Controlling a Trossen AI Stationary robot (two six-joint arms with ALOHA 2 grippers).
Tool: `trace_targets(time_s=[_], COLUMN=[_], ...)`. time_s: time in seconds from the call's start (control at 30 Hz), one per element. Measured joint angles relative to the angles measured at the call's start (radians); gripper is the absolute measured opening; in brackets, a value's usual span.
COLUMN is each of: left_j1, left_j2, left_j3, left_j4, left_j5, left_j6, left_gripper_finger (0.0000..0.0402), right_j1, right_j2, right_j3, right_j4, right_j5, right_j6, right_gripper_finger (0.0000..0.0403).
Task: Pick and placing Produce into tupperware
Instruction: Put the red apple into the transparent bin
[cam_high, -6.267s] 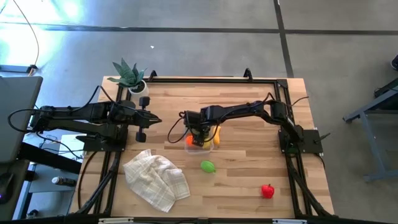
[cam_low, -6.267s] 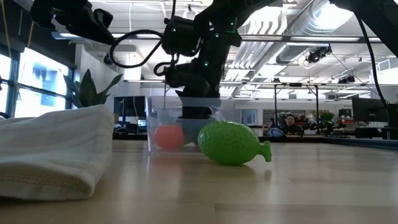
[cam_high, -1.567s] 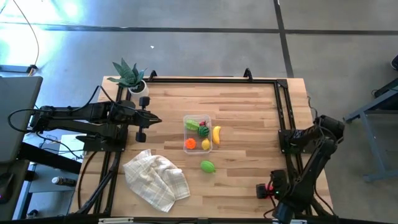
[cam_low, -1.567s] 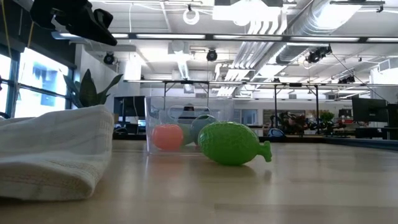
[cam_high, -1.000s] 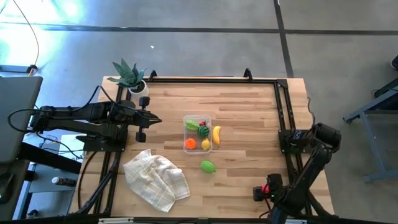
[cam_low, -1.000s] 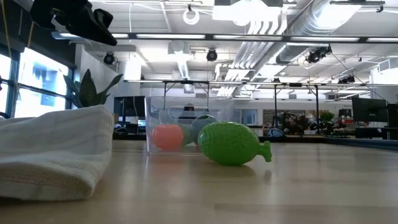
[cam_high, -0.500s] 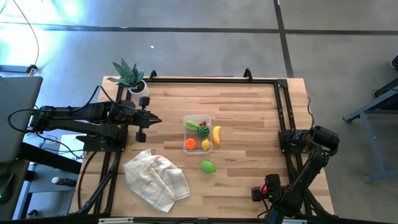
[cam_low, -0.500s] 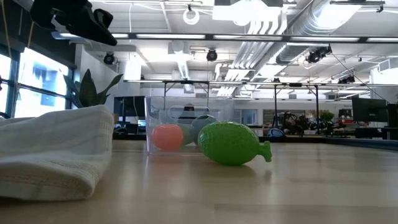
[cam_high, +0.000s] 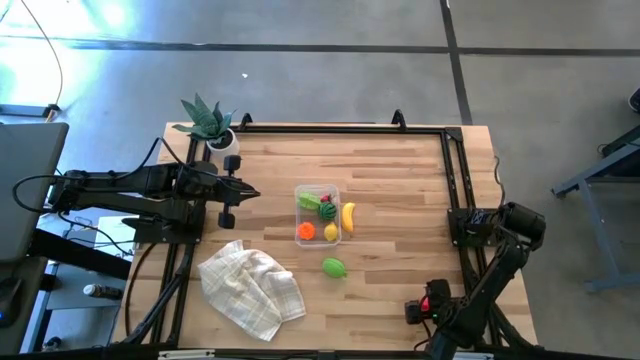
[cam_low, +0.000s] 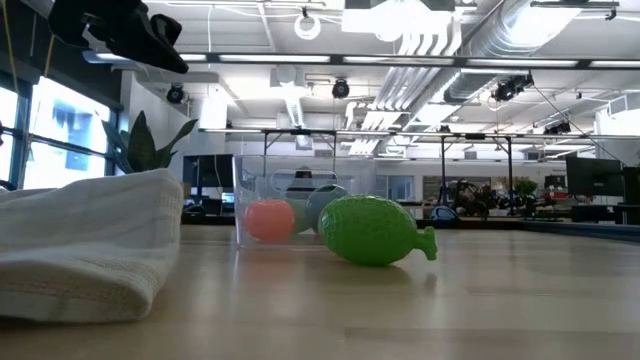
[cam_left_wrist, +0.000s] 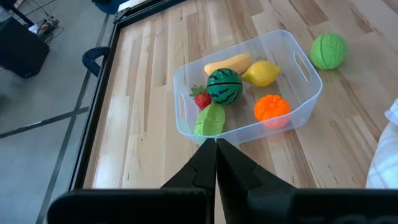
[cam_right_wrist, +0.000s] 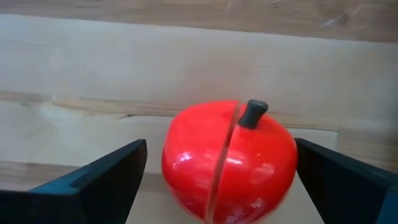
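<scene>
The clear tupperware stands mid-table, with a green piece, a small watermelon, a strawberry, an orange fruit and a lemon inside it. A banana lies beside its right wall. A green fruit rests on the wood nearer the front. At the near right corner my right gripper points down, open, one finger on each side of a red apple standing stem-up on the table. My left gripper hangs shut above the table's left side, aimed at the tub.
A crumpled checked cloth lies at the near left and fills the left of the low view. A potted spiky plant stands at the far left corner. Black frame rails run along the table's edges.
My right arm has moved from the tub to the near right corner, and its gripper is now open over the red apple. Nothing else has moved.
</scene>
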Motion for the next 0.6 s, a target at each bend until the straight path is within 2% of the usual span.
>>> trace_targets(time_s=[0.3, 0.6], left_j1=[0.0, 0.0], left_j2=[0.0, 0.0], left_j3=[0.0, 0.0], left_j4=[0.0, 0.0], left_j5=[0.0, 0.0], left_j6=[0.0, 0.0], left_gripper_finger=[0.0003, 0.0003], right_j1=[0.0, 0.0], right_j2=[0.0, 0.0], right_j3=[-0.047, -0.048], right_j4=[0.071, 0.066], right_j5=[-0.007, -0.008], right_j6=[0.007, 0.016], right_gripper_finger=[0.0369, 0.0364])
